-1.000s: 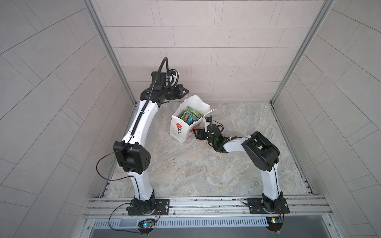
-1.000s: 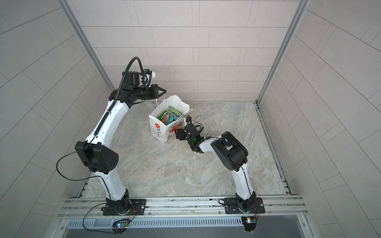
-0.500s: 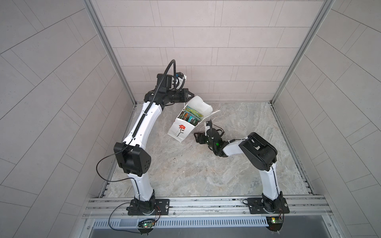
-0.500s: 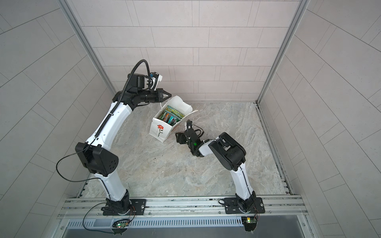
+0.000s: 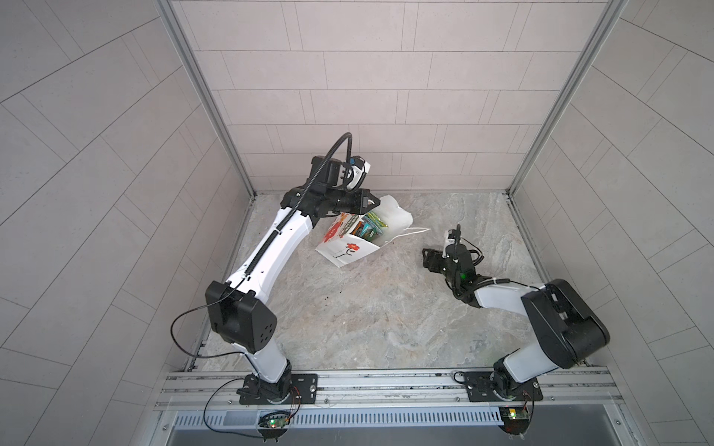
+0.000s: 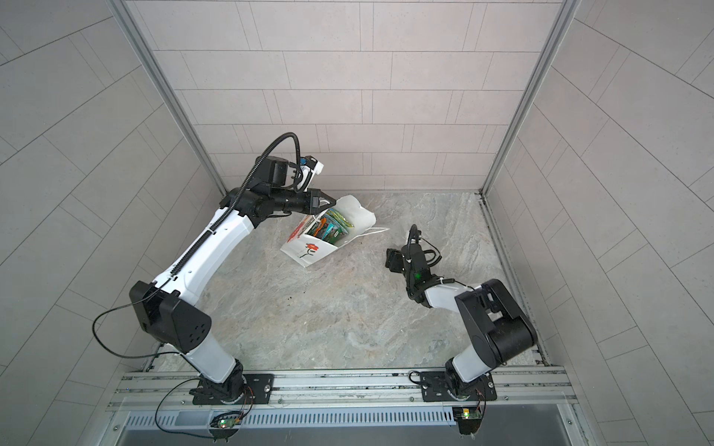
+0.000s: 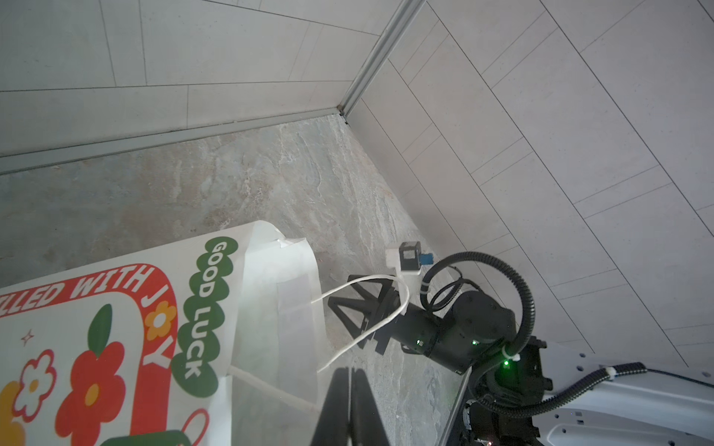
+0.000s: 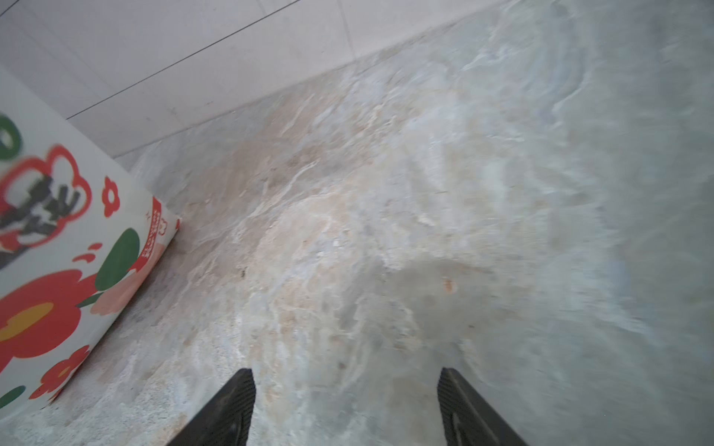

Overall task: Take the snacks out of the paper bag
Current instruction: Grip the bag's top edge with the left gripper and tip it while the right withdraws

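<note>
The left arm stretches forward, raised from its bent elbow, and the left gripper is pinched tight on the cord of the paper bag. The right arm is folded low, and the right gripper points leftward with its jaws apart and empty.

The snacks lie in the tilted paper bag, well left of the right pincer.

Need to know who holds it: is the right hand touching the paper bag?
Apart. In both top views bare table shows between the open right hand and the paper bag, its cord handle included.
</note>
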Controlling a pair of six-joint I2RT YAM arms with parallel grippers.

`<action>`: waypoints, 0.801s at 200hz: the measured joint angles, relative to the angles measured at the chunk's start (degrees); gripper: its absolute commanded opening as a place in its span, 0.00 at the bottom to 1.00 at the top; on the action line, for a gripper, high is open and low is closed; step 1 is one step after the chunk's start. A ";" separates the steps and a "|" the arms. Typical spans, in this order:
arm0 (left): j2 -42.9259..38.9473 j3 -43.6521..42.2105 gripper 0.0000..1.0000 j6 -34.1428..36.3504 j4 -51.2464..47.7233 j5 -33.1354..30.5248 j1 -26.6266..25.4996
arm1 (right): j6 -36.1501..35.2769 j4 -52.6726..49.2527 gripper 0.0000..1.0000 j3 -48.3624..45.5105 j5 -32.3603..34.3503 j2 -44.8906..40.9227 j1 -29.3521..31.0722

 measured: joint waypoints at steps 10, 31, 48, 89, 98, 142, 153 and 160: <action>-0.87 -1.27 0.00 0.02 0.04 -0.26 -1.20 | -1.25 -3.10 0.76 0.00 1.31 -3.13 -1.31; -2.93 -4.00 0.00 0.00 0.09 -0.81 -3.23 | -4.04 -8.63 0.76 0.17 3.89 -9.01 -3.19; -4.72 -6.08 0.00 -0.07 0.28 -1.22 -4.24 | -6.29 -12.41 0.76 0.57 5.29 -12.41 -3.72; -8.66 -10.67 0.00 -1.44 1.14 -2.84 -5.03 | -10.62 -19.37 0.76 1.86 0.15 -17.70 -3.56; -9.31 -11.65 0.00 -2.23 1.95 -3.39 -5.03 | -11.28 -21.16 0.76 2.21 -2.10 -18.93 -3.28; -11.30 -16.09 0.00 -8.92 8.26 -4.98 -5.03 | -13.07 -27.06 0.74 6.14 -13.86 -23.82 0.63; -11.41 -16.74 0.00 -10.67 9.62 -5.51 -5.03 | -13.11 -27.71 0.73 6.75 -16.33 -24.68 2.21; -11.41 -16.90 0.00 -11.69 10.27 -5.97 -5.03 | -13.11 -27.87 0.71 6.95 -17.73 -25.09 3.67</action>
